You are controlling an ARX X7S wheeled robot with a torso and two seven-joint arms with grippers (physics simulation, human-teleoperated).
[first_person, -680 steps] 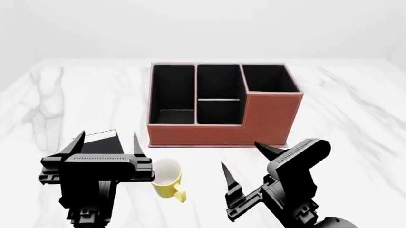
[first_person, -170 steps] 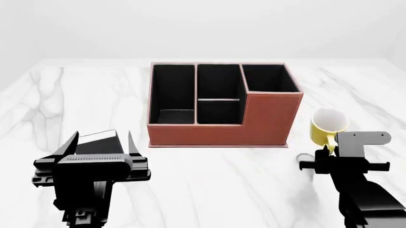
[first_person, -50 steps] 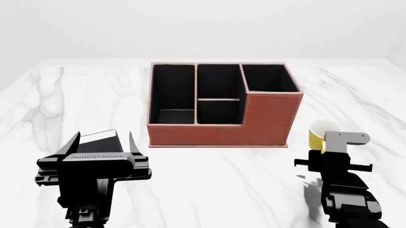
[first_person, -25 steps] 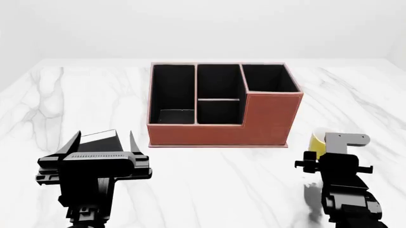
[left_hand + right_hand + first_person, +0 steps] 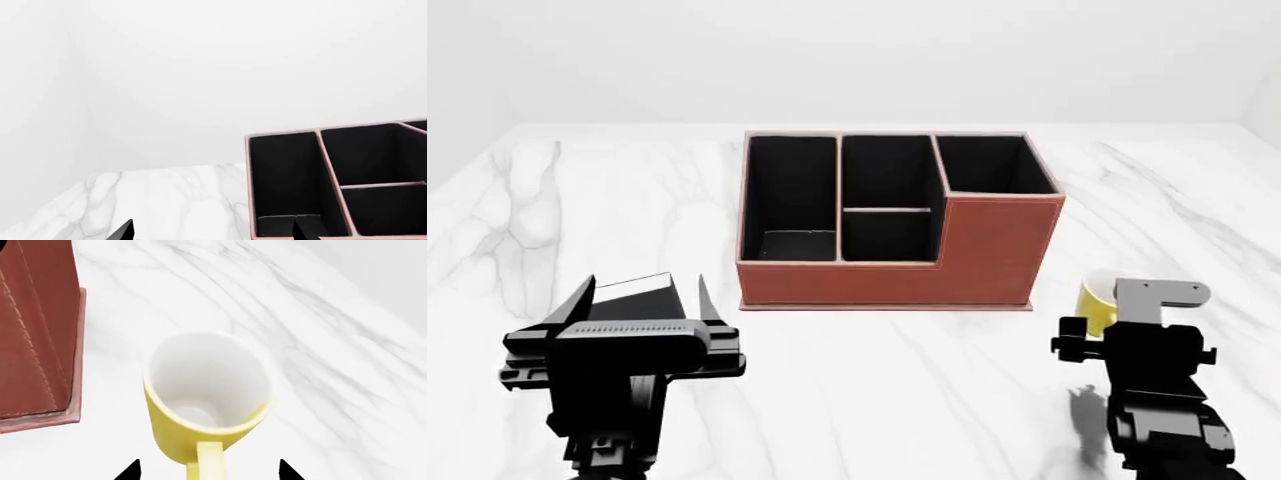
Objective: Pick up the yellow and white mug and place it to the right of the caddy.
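Note:
The yellow and white mug [image 5: 1094,300] stands upright on the marble just right of the caddy [image 5: 998,252], a reddish-brown box with black compartments. In the right wrist view the mug [image 5: 207,385] shows its white inside, with its handle pointing back between my right gripper's [image 5: 210,471] two fingertips. Those tips stand wide apart and touch nothing, so the gripper is open. In the head view my right gripper [image 5: 1124,325] sits directly in front of the mug and hides its lower part. My left gripper [image 5: 642,290] hangs open at the near left, empty, with the caddy [image 5: 333,190] ahead of it.
The white marble table [image 5: 868,380] runs out on all sides of the caddy. A small dark box with a pale top [image 5: 647,305] shows between my left fingers in the head view. The caddy's corner [image 5: 33,330] lies close beside the mug.
The mug has come down from a little above the table to rest beside the caddy. My right gripper has drawn slightly back toward me. The left arm has stayed still.

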